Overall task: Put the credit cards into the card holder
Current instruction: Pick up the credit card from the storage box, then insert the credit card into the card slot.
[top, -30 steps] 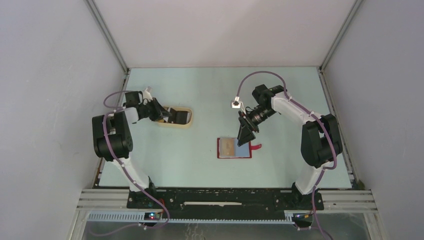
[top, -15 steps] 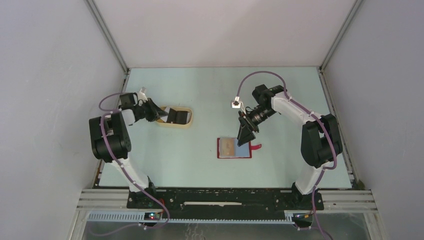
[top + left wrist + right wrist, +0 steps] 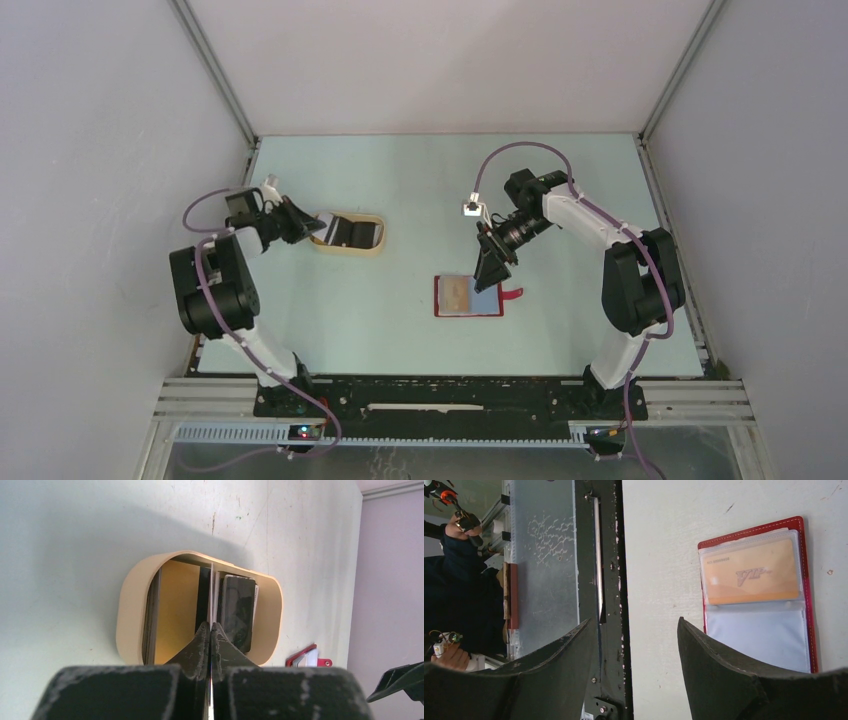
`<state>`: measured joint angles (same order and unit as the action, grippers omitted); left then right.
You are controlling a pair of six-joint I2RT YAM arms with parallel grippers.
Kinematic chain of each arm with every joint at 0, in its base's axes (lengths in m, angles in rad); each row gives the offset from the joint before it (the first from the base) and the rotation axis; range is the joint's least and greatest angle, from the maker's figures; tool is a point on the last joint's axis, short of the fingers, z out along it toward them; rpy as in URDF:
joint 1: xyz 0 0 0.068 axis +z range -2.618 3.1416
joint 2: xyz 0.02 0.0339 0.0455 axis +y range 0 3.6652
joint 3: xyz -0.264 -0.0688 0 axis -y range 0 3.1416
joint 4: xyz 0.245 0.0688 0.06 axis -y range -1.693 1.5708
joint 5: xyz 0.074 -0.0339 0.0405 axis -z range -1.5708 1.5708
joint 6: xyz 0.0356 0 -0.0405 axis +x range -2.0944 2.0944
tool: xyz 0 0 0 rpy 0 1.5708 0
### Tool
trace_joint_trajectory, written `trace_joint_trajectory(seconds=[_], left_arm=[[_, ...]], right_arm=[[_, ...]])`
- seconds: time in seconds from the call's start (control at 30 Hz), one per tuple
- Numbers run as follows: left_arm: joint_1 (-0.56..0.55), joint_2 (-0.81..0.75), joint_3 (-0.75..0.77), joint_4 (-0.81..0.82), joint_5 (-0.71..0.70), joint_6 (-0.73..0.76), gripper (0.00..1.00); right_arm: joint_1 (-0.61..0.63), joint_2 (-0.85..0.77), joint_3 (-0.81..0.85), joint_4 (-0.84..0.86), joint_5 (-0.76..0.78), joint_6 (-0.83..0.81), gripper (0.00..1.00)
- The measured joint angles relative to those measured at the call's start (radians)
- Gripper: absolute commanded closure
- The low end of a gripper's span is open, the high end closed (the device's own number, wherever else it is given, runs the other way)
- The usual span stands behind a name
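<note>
Edge-on white card (image 3: 212, 592) in left gripper (image 3: 210, 626), tan tray (image 3: 126, 605) wall beyond

A flat, pale mint-green bench (image 3: 420, 180) fills the floor of a box-like enclosure. Three plain, pale grey panels close it in: a left wall (image 3: 100, 150), a far wall (image 3: 440, 60) and a right wall (image 3: 760, 150). Slim silver aluminium posts stand at the far-left corner (image 3: 215, 75) and the far-right corner (image 3: 680, 70). Along the near edge runs a black metal mounting rail (image 3: 450, 395), flanked by silver aluminium crossbars (image 3: 200, 395), with a slotted grey cable duct (image 3: 230, 433) just nearer. A scratched clear panel (image 3: 544, 540) lies beside the rail. Small dark scuffs (image 3: 214, 522) mark the bench. The light is soft and even, and shadows are faint.
</note>
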<state>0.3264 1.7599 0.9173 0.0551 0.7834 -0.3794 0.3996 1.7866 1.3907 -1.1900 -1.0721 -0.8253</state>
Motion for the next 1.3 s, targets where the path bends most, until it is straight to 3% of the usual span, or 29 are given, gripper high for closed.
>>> trace_joint_trajectory(seconds=[0.37, 0.57, 0.73, 0.93, 1.13, 1.3], left_arm=[[0.010, -0.228, -0.106, 0.076, -0.093, -0.049, 1.00], [-0.035, -0.350, -0.200, 0.204, -0.085, -0.127, 1.00], [-0.247, -0.407, -0.224, 0.351, -0.042, -0.186, 1.00], [-0.504, -0.447, -0.325, 0.671, -0.047, -0.360, 1.00], [-0.734, -0.368, -0.433, 1.030, -0.190, -0.562, 1.00], [-0.879, -0.244, -0.449, 1.206, -0.355, -0.643, 1.00]], right_arm=[[0.000, 0.000, 0.000, 0.000, -0.004, 0.000, 0.30], [0.004, 0.000, 0.000, 0.000, -0.004, 0.000, 0.30], [0.005, -0.005, 0.000, 0.010, -0.004, 0.007, 0.30], [-0.040, -0.106, -0.018, 0.112, -0.032, 0.095, 0.31], [-0.151, -0.271, -0.117, 0.295, -0.117, 0.272, 0.34], [-0.232, -0.302, -0.225, 0.479, -0.206, 0.477, 0.34]])
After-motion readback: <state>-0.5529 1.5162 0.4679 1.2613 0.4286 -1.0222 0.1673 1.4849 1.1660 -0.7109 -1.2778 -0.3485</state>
